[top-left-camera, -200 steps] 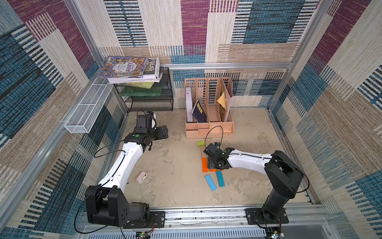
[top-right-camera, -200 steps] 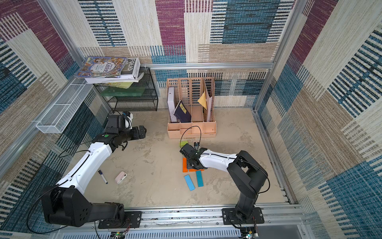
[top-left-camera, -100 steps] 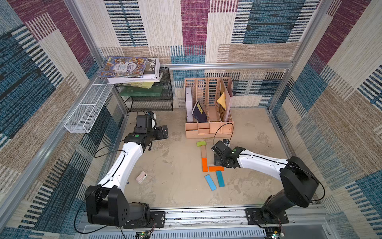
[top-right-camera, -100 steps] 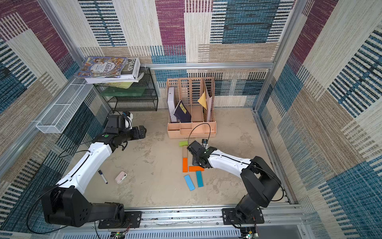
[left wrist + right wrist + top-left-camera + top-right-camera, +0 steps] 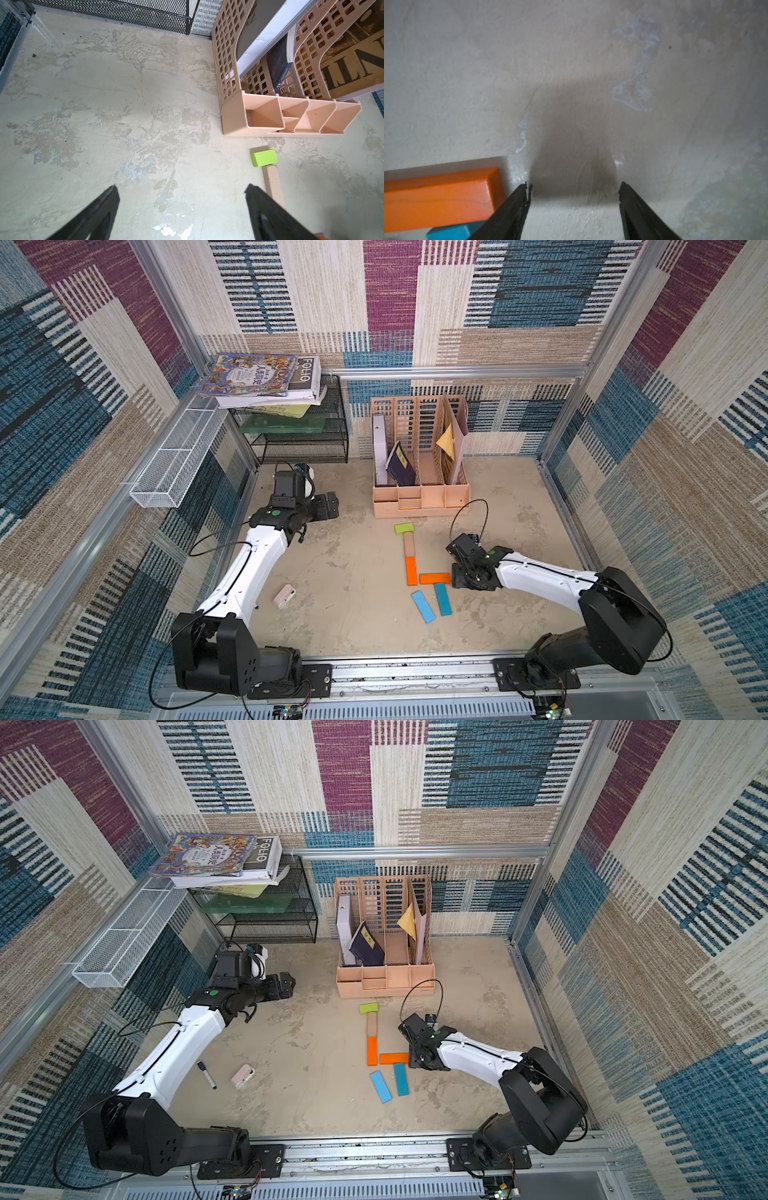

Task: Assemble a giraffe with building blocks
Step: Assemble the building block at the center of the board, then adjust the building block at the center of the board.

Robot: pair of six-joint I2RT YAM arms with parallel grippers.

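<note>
Status: the giraffe (image 5: 411,568) lies flat on the mottled beige surface (image 5: 349,564), near the pink plastic desk organiser (image 5: 422,499).
- Head: short lime-green block (image 5: 404,528).
- Neck: tan wooden block (image 5: 409,544).
- Body: two orange blocks (image 5: 434,578) in an L.
- Legs: two blue blocks (image 5: 423,606), splayed just below.

All six are placed, but a small gap remains between the orange blocks. The right pincer (image 5: 574,187) is low beside the horizontal orange block's end, jaws apart and empty. The left pincer (image 5: 180,191) is wide open, empty and well apart. Probably left: closing that gap, then withdrawing the arms.
</note>
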